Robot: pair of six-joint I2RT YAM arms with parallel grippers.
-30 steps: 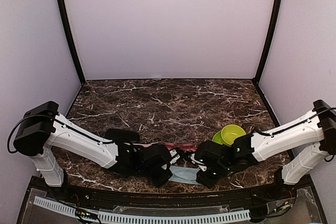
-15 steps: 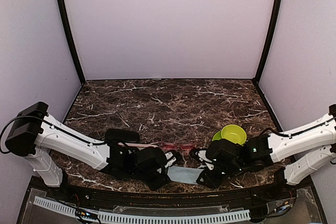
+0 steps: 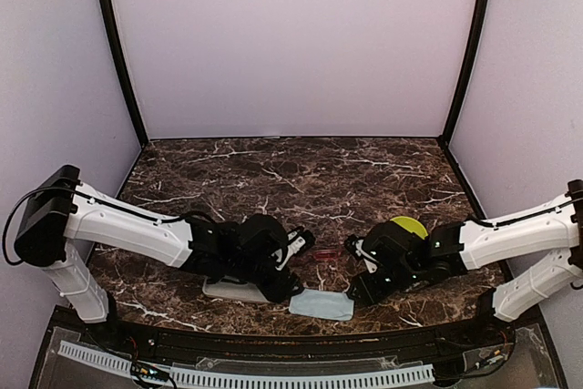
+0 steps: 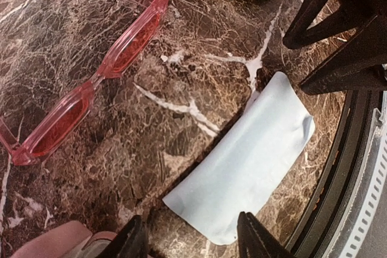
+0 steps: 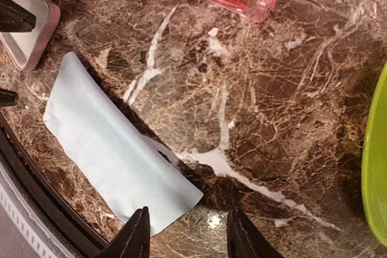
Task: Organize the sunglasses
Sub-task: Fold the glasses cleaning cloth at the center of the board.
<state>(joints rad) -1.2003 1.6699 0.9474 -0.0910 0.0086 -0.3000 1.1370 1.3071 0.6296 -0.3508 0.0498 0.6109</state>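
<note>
Looking past your left gripper [image 4: 190,241], you find the pink sunglasses [image 4: 84,83] lying ahead and to its left, with the long axis slanting from near-left to far-right. Your left and right gripper [image 5: 187,234] both stand partly open, holding nothing, each just over the blue cloth [image 4: 242,167].

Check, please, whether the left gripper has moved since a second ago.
Yes. The left gripper has moved away from the near table edge, deeper over the table, and now sits farther from the cloth.
</note>
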